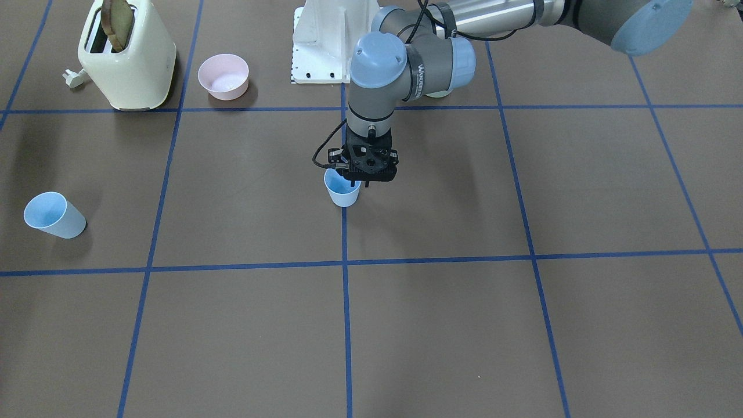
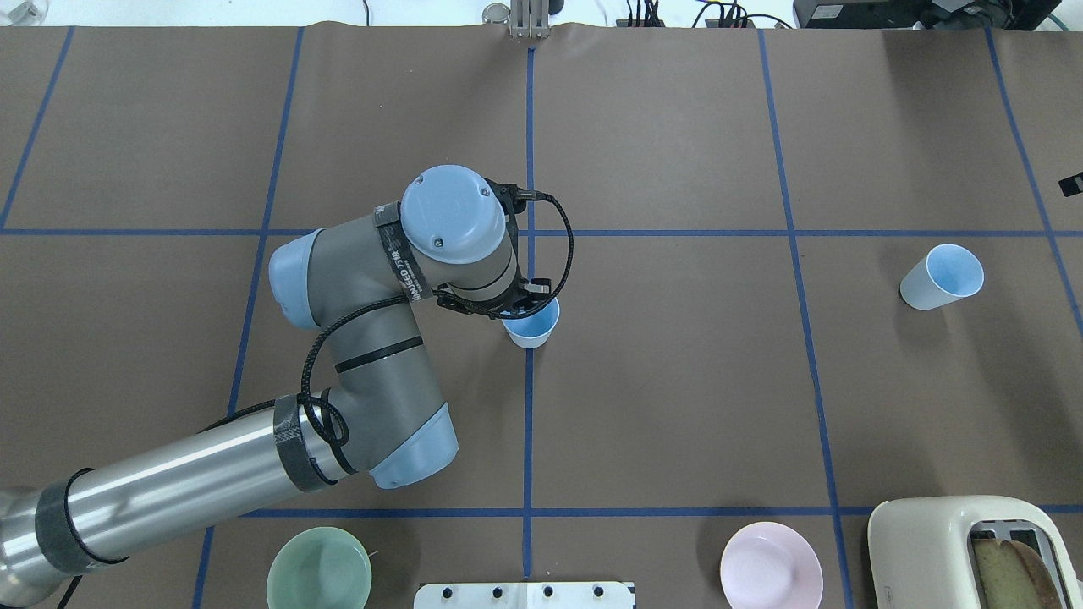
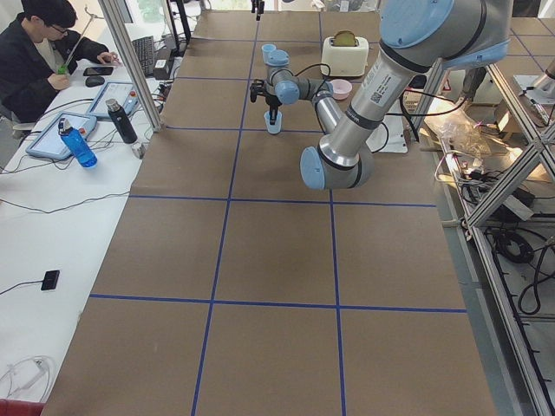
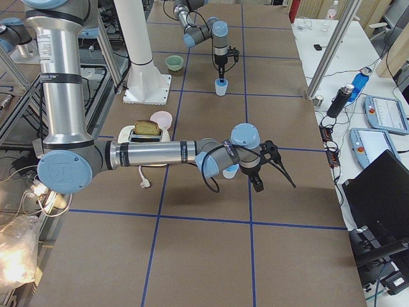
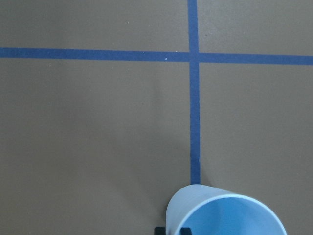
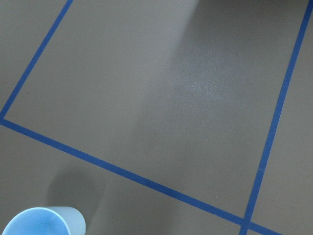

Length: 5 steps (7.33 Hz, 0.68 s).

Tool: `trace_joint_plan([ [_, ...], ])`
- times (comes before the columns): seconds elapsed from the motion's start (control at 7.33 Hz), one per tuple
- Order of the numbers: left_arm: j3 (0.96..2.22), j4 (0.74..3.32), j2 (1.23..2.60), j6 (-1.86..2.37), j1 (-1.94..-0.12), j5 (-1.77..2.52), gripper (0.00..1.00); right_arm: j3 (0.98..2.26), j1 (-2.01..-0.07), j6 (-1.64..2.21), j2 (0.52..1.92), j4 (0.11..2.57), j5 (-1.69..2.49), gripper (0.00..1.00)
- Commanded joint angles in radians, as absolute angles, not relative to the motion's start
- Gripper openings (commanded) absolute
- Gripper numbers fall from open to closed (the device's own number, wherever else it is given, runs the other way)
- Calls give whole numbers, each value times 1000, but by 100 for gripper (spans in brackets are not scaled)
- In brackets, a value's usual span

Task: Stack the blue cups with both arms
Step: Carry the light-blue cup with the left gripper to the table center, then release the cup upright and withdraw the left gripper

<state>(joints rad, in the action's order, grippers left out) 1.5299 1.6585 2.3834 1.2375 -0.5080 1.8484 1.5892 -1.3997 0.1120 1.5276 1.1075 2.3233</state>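
Left fingers [image 1: 354,183] at rim, blue cup [image 1: 343,196] upright

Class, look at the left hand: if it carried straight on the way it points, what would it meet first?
The left hand points straight down, tips at the rim of the centre blue cup, so that cup comes first; contact is unclear.

Two cups [image 2: 533,330] [image 2: 939,277], two bowls [image 2: 319,579] [image 2: 770,575], one toaster [image 2: 922,550]

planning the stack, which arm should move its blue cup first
Probably left: the left gripper is opening around the centre blue cup's rim; the right gripper is only near the other blue cup.
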Motion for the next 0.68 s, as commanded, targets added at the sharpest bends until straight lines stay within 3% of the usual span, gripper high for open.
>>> trace_joint_plan([
  [0.0, 1580, 1648, 2376, 1229, -540, 1851, 98, 1589, -1399, 112, 1523, 1108, 2325, 100],
  [0.55, 1797, 1531, 2150, 869, -806, 2006, 98, 1601, -1399, 171, 1516, 1111, 2338, 100],
])
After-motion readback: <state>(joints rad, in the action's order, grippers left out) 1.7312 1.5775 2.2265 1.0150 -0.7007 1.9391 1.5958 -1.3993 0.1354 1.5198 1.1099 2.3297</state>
